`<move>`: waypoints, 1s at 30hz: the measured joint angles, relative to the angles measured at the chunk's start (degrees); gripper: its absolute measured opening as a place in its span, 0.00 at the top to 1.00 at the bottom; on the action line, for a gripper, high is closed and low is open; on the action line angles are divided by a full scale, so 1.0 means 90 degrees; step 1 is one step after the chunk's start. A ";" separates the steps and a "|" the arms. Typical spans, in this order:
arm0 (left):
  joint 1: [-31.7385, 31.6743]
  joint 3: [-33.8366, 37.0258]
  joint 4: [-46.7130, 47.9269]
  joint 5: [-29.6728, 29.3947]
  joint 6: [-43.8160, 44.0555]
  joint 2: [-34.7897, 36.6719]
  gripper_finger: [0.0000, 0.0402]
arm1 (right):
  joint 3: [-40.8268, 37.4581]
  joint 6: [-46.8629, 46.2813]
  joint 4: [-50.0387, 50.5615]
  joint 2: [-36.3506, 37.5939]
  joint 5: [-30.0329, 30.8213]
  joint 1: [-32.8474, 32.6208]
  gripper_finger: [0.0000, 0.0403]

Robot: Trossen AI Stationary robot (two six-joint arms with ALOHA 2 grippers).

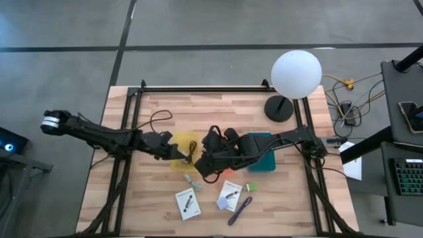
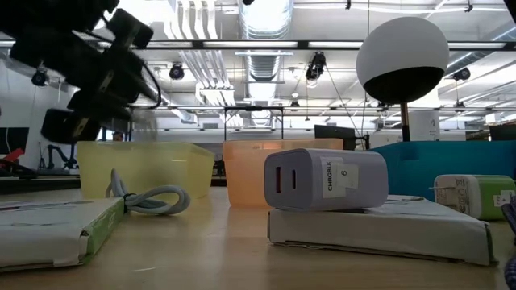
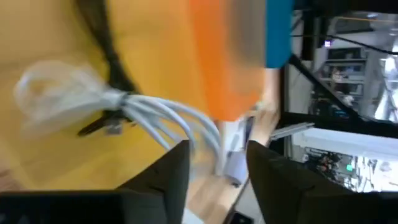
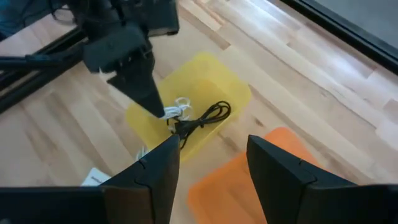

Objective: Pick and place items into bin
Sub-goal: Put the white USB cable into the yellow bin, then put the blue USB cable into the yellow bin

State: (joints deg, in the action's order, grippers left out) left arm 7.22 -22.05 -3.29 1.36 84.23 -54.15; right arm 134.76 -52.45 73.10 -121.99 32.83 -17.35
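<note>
My left gripper (image 1: 177,152) is over the yellow bin (image 1: 187,144) and is opening above a grey-white cable (image 3: 158,115). It also shows in the right wrist view (image 4: 163,112). A black cable (image 4: 208,115) lies in the yellow bin. My right gripper (image 1: 203,168) is open and empty, well above the table beside the yellow and orange (image 4: 249,180) bins. Two white cards (image 1: 188,203) (image 1: 229,195), a purple strap (image 1: 239,210) and a green cube (image 1: 250,188) lie flat on the table near its front edge. My left gripper has let go of the grey-white cable's bundled strands (image 3: 202,134), coming slanting down from the table's left. The bundle (image 4: 176,107) is loose below the fingertips over the inside of the yellow bin. Another stretch of grey cable (image 2: 153,200) lies on the table outside the bin.
A teal bin (image 1: 264,162) stands to the right of the orange one. A white globe lamp (image 1: 295,74) stands at the far right corner. A pale purple charger (image 2: 322,181) rests on one card, close to the low camera. Black frame rails run along both sides of the table.
</note>
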 joint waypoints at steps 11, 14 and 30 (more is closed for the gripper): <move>0.0095 -0.0404 0.1070 0.0468 -0.1345 0.0493 0.53 | -0.0093 0.0780 0.0000 0.0000 -0.1084 0.0165 0.57; 0.0216 -0.0463 0.1397 0.0162 -0.1752 0.0751 0.55 | -0.0241 0.0781 -0.0029 0.0000 -0.1462 0.0238 0.57; 0.1463 -0.1027 0.0686 -0.0025 -0.5064 0.1479 0.79 | -0.2229 0.2544 -0.2141 -0.0022 -0.2167 -0.0056 0.61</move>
State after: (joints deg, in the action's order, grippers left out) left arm 20.39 -31.29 2.88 1.13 38.65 -40.84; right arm 114.70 -29.56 53.84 -122.19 13.33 -17.86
